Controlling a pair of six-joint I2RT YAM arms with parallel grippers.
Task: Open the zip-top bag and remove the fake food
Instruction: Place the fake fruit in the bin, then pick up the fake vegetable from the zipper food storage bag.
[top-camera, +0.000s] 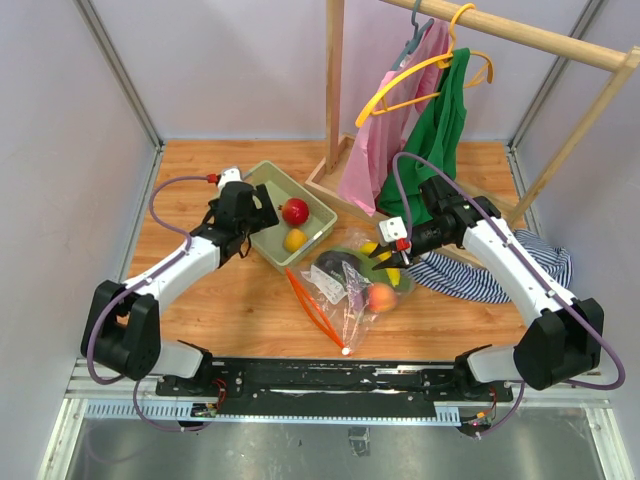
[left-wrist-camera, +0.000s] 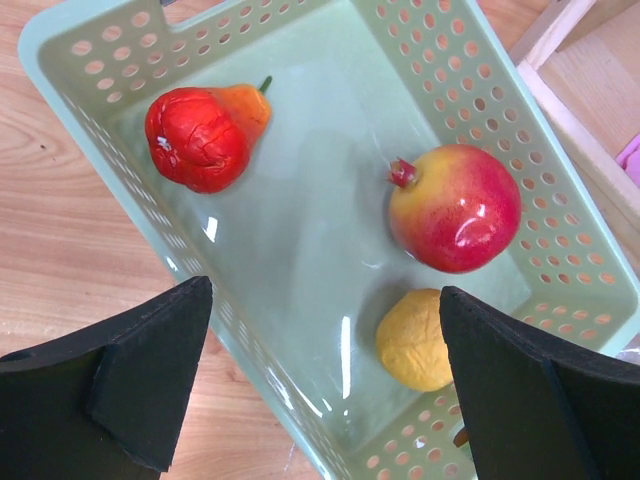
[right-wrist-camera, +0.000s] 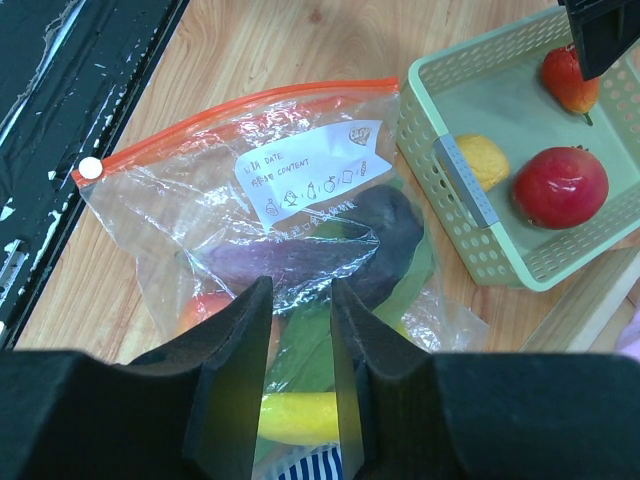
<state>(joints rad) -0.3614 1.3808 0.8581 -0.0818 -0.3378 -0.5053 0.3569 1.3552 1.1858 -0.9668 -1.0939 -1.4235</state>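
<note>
Bag (top-camera: 345, 290) flat on counter (top-camera: 230, 310), centre, just beside basket (top-camera: 300, 187). Food (right-wrist-camera: 390, 220) inside bag; three pieces lie in basket. Zip strip (right-wrist-camera: 240, 108) runs along bag's near edge, the side away from right gripper (right-wrist-camera: 300, 295). That gripper hangs over bag's far end, jaws a narrow slit, nothing seen held. Left gripper (left-wrist-camera: 325, 300) wide open, empty, over basket. Right arm nearer the bag
</note>
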